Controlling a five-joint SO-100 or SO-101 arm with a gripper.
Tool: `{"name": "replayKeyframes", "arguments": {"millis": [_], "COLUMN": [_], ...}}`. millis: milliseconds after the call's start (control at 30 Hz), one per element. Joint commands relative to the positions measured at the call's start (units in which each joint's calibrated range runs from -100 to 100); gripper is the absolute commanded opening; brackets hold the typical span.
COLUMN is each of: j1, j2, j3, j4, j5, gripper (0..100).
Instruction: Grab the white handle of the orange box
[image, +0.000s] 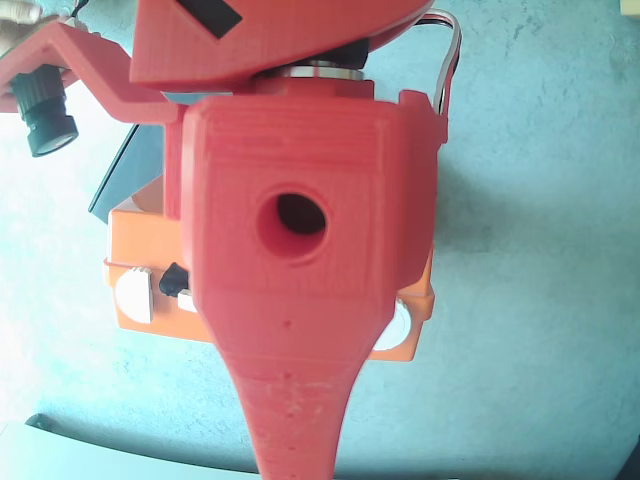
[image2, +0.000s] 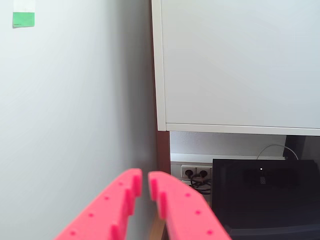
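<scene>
In the overhead view the orange box (image: 136, 236) lies on the table, mostly covered by my red arm (image: 300, 220), which is raised close to the camera. Of the white handle (image: 186, 297) only a sliver shows beside its black mount (image: 172, 278); the remainder is hidden under the arm. One white latch (image: 135, 296) shows at the box's left and another (image: 399, 326) peeks out on the right. In the wrist view my gripper (image2: 145, 176) is shut with nothing between its pink fingers (image2: 117, 200). It faces a wall, and neither box nor handle appears in that view.
A dark flat book (image: 128, 178) lies behind the box at the left in the overhead view. The wrist camera's black lens (image: 44, 110) shows at top left. The wrist view holds a white cabinet (image2: 235, 65), wall sockets (image2: 195, 172) and a black device (image2: 265, 197).
</scene>
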Motion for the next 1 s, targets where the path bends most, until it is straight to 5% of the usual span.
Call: {"name": "replayKeyframes", "arguments": {"millis": [0, 967], "j1": [-0.6, -0.6], "j2": [-0.1, 0.3], "j3": [1.1, 2.0], "j4": [-0.1, 0.2], "j5": [0.3, 0.4], "gripper": [2, 2]}}
